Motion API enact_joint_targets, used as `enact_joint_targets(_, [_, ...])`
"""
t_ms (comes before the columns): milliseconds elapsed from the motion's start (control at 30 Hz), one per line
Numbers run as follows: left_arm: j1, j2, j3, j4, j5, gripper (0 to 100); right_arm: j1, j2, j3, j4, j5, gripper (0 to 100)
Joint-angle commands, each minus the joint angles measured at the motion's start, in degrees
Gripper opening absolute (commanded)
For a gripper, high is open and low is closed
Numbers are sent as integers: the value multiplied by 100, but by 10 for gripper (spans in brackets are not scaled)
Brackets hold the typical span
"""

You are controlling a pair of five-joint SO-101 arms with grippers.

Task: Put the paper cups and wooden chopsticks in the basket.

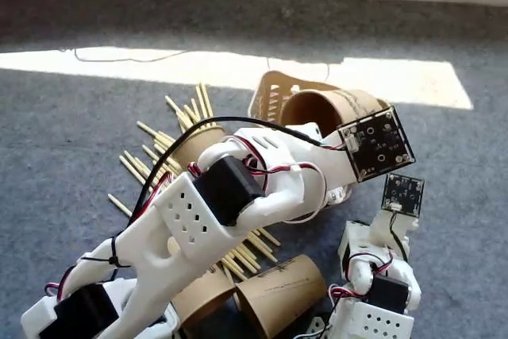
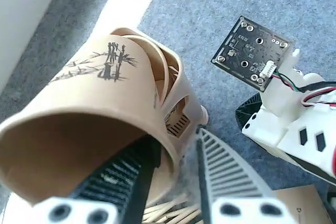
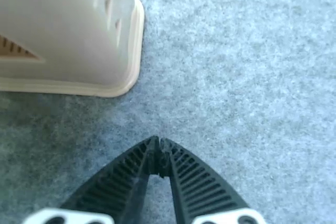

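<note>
My left gripper point(image 2: 176, 142) is about a quarter open around the rim of a brown paper cup point(image 2: 89, 114), one finger inside it and one outside. The cup point(image 1: 329, 109) is tilted over the tan basket point(image 1: 274, 93), whose slotted wall point(image 2: 176, 95) sits just beneath it. Wooden chopsticks point(image 1: 171, 144) lie scattered on the grey carpet around a second cup point(image 1: 194, 144). Two more cups point(image 1: 278, 295) lie on their sides near the arm bases. My right gripper point(image 3: 158, 149) is shut with nothing in it, low over the carpet beside the basket's corner point(image 3: 73, 40).
The right arm point(image 1: 377, 275) stands at the front right, its camera board point(image 2: 253, 56) just below the left arm's. A bright sunlit strip point(image 1: 119, 65) crosses the carpet behind the basket. Bare carpet lies to the right of the basket.
</note>
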Motion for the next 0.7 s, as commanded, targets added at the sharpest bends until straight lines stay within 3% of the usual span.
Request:
enact_joint_targets(0, [22,-180,-84,-255,35,152,75,-40,620,-180,-26,19])
enact_joint_targets(267, [-488,-163,-40,-1257,26,158,75,-40,620,-180,-26,19])
enact_joint_targets(667, [-505,-207,-22,-1459,53,154,75,-40,620,-180,-26,19])
